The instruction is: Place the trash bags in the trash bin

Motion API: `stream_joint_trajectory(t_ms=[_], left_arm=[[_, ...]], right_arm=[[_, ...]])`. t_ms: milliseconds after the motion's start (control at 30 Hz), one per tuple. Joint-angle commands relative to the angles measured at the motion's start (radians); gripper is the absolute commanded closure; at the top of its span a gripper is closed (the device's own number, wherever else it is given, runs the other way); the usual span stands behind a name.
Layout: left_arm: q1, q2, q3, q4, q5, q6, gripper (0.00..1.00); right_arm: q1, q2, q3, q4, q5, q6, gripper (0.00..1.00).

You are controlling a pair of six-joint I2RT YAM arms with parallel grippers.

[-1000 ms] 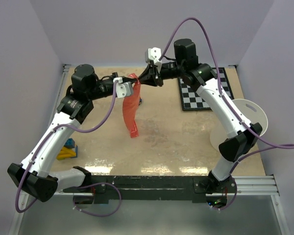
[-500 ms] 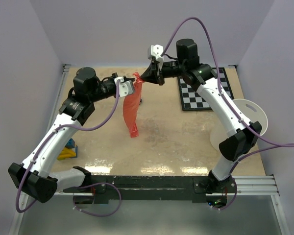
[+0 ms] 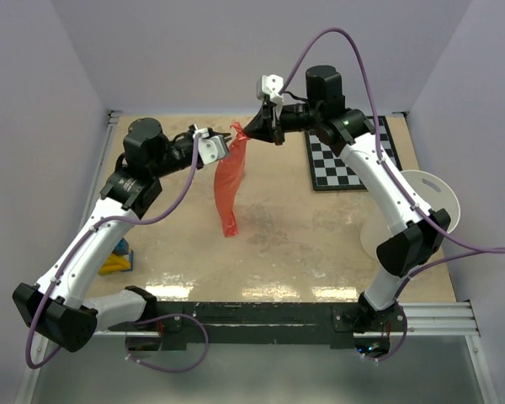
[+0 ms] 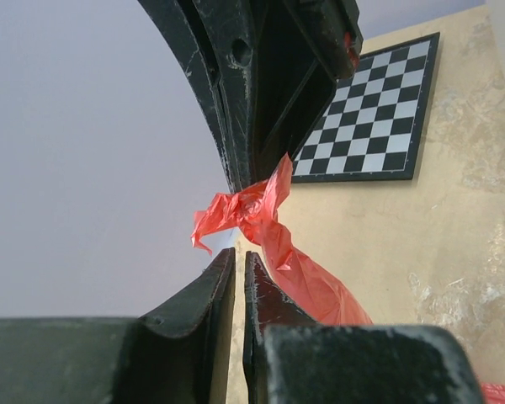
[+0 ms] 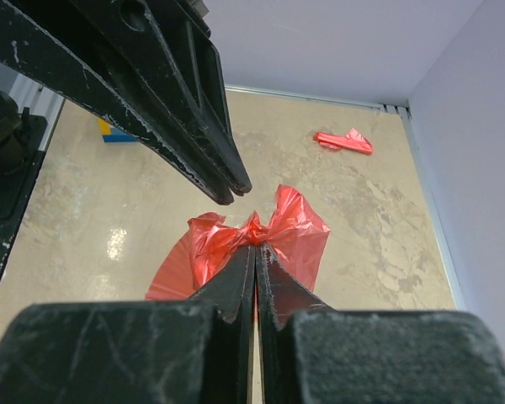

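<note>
The place is a robot laboratory test cell. Plain pale lavender walls (image 3: 236,50) box in a beige marbled desk (image 3: 303,244) on three sides. Two white-and-black jointed robot arms, left (image 3: 93,236) and right (image 3: 387,185), trail purple cables (image 3: 353,59) and are bolted to a metal rail (image 3: 438,316). A black-and-white checkerboard (image 3: 353,156) lies flat.

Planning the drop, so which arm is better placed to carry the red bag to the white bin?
Right. The right hand pinches the red bag at its top, and the white bin sits beside that arm; the left hand is slightly open just off the bag.
</note>
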Motion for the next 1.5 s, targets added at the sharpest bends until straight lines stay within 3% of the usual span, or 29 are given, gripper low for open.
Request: stream_joint_trajectory(t_ms=[0, 167, 600, 767, 867, 933, 1233, 1467], left_arm=[[0.004, 0.009, 0.027, 0.059, 0.053, -0.068, 0.84], [0.003, 0.029, 0.041, 0.091, 0.082, -0.094, 0.74], [0.003, 0.057, 0.075, 0.108, 0.112, -0.138, 0.72], [0.003, 0.060, 0.078, 0.085, 0.169, -0.131, 0.76], [0.003, 0.066, 0.090, 0.064, 0.188, -0.112, 0.87], [0.003, 0.070, 0.100, 0.045, 0.192, -0.105, 1.00], [0.004, 0.012, 0.063, 0.019, 0.071, -0.071, 1.00], [0.004, -0.020, 0.029, 0.013, 0.057, -0.060, 1.00]], right_arm=[[0.010, -0.052, 0.004, 0.014, -0.027, 0.002, 1.00], [0.016, -0.055, 0.001, 0.011, -0.019, -0.006, 1.00], [0.034, -0.063, 0.003, -0.010, 0.001, -0.041, 1.00], [0.045, -0.063, 0.012, -0.024, 0.010, -0.067, 1.00], [0.059, -0.059, 0.021, -0.061, 0.021, -0.118, 1.00], [0.062, -0.063, 0.020, -0.072, 0.030, -0.129, 1.00], [0.022, -0.085, -0.020, -0.021, 0.044, -0.060, 1.00], [0.004, -0.082, -0.028, 0.016, 0.044, -0.007, 1.00]])
